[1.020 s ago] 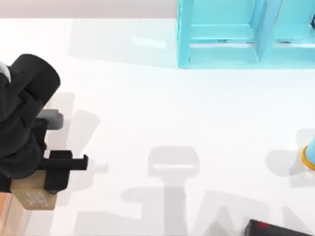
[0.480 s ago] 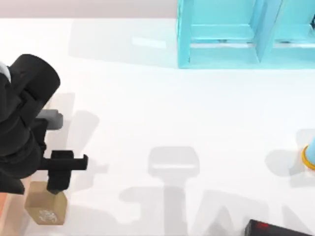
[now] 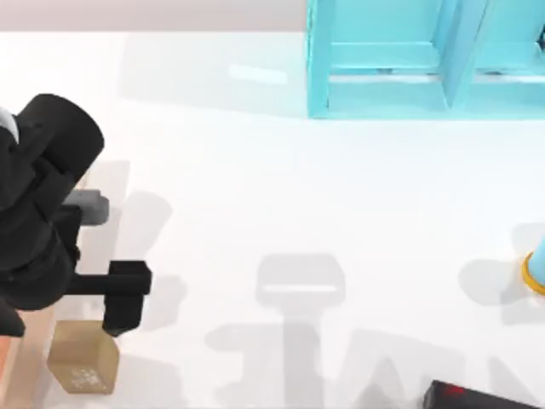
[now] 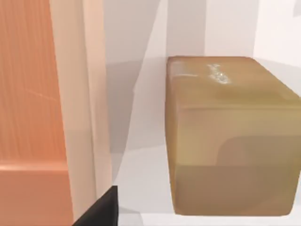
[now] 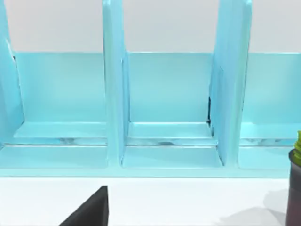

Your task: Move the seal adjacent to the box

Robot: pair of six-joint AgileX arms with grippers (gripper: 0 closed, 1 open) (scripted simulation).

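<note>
The seal (image 3: 83,368), a tan-brown block with whitish marks on top, rests on the white table at the front left. It lies just right of the box (image 3: 25,362), of which a light-wood rim and an orange strip show at the left edge. My left gripper (image 3: 124,312) hovers open just above and behind the seal, apart from it. In the left wrist view the seal (image 4: 230,136) sits a narrow gap away from the box rim (image 4: 77,117), and one dark fingertip (image 4: 101,212) shows. One fingertip (image 5: 91,209) of my right gripper appears in the right wrist view, facing the shelf.
A cyan shelf-like frame (image 3: 383,68) stands at the back right, its compartments (image 5: 164,117) ahead of the right wrist. A black object with red marks (image 3: 477,396) lies at the front right. An orange-rimmed item (image 3: 536,274) sits at the right edge.
The left gripper let go of the seal, which went down onto the table beside the box. The gripper then opened wider and stayed where it was.
</note>
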